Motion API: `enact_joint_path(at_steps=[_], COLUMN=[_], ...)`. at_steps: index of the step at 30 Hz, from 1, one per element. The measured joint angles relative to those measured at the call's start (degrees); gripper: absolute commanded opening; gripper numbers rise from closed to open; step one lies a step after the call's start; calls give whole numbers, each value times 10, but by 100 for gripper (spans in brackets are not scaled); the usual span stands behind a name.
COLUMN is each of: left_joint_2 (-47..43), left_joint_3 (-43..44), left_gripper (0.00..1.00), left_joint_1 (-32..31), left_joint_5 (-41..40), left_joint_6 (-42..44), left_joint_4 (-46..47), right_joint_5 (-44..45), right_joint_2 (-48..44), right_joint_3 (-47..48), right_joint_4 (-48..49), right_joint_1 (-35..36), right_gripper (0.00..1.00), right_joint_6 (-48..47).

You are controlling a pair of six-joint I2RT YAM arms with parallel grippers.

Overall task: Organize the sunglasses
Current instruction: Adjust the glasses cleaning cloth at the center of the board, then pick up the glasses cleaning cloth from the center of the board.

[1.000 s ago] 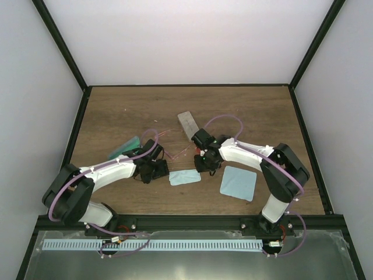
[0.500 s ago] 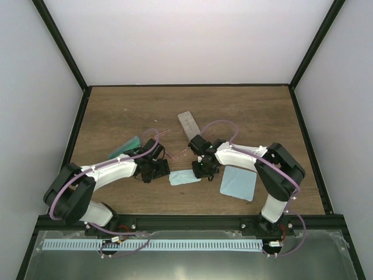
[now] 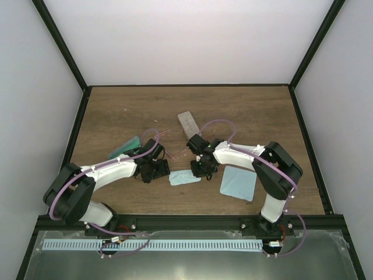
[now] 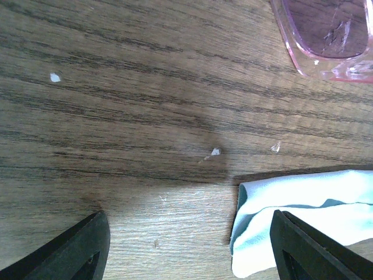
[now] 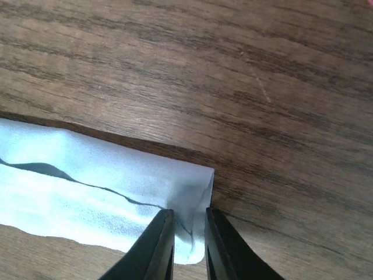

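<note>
The sunglasses (image 3: 175,156), thin and red-pink framed, lie on the table between my two grippers; one lens shows at the top right of the left wrist view (image 4: 326,35). My left gripper (image 3: 156,170) is open and empty (image 4: 192,251), low over bare wood just left of a folded light-blue cloth (image 3: 185,177). Its right finger overlaps the cloth's edge (image 4: 297,198). My right gripper (image 3: 201,167) is down at the cloth's right end, with its fingers (image 5: 162,245) pinched close together on the cloth's folded corner (image 5: 116,192).
A second light-blue cloth (image 3: 239,182) lies flat to the right of the right gripper. A grey oblong case (image 3: 188,123) lies behind the grippers and a teal case (image 3: 125,147) lies beside the left arm. The table's dark frame (image 3: 186,220) runs along the near edge.
My right gripper has moved left and nearer, down onto the right end of the folded cloth. The left arm has not moved.
</note>
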Motion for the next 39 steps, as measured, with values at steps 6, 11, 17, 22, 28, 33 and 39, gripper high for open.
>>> enact_joint_path(at_steps=[6,11,17,22,28,33,39], left_joint_2=[-1,-4,-4,29,56,57,61], left_joint_3=[-1,-4,-6,19,37,36,36], left_gripper=[77,77,72,56,44,36,26], left_joint_1=[0,0,-26,-72,-91,-91,-91], left_joint_5=[0,0,-3,-6,-8,-13,-16], left_joint_6=[0,0,-12,-37,-53,-60,-61], left_joint_4=[1,4,12,21,35,34,33], right_joint_5=[1,0,-1,-6,-8,-8,-9], right_joint_2=[2,3,3,3,3,3,3], right_joint_3=[0,0,0,0,0,0,-1], right_joint_4=[4,7,7,8,8,8,9], right_joint_1=[0,0,0,1,3,3,3], right_gripper=[2,1,1,1,1,1,1], right_joint_6=[1,3,9,15,17,17,17])
